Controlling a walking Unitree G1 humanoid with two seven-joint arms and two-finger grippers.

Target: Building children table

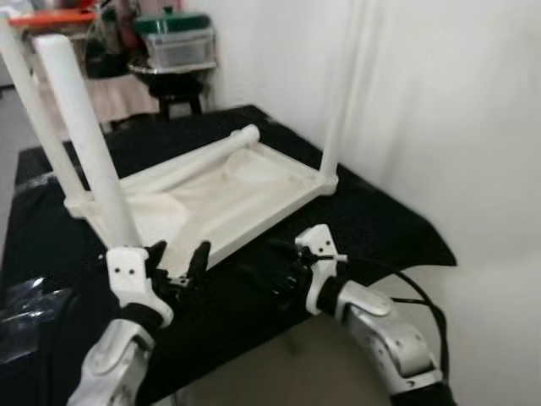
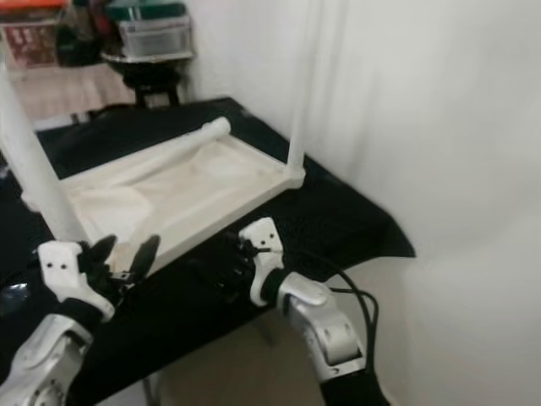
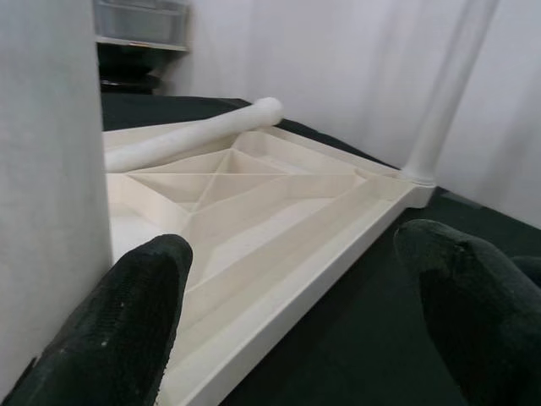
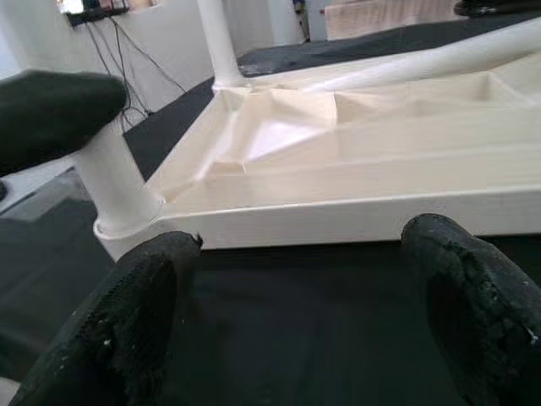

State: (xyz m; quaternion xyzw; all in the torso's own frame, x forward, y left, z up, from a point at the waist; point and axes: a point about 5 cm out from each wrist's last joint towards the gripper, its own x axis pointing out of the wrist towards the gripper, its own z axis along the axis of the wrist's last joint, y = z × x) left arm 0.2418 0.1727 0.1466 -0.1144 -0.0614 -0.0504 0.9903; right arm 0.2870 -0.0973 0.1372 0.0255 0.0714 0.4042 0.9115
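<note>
A white children's table top point(image 1: 221, 196) lies upside down on a black cloth. Three white legs stand up from it: a near left leg point(image 1: 89, 144), a far left leg point(image 1: 32, 106) and a right leg point(image 1: 340, 110). One loose leg point(image 1: 193, 158) lies across the underside. My left gripper point(image 1: 179, 252) is open at the near rim, right beside the near left leg point(image 3: 51, 186). My right gripper point(image 1: 279, 272) is open low over the cloth, facing the table's near rim point(image 4: 355, 216), a short gap away. Neither holds anything.
The black-covered work surface point(image 1: 372, 224) ends just before me and at the right, by a white wall point(image 1: 456, 118). A round black stool with a clear lidded box point(image 1: 177, 46) stands at the back. A crumpled plastic bag point(image 1: 25, 306) lies at the left. A black cable point(image 1: 414, 292) loops at my right arm.
</note>
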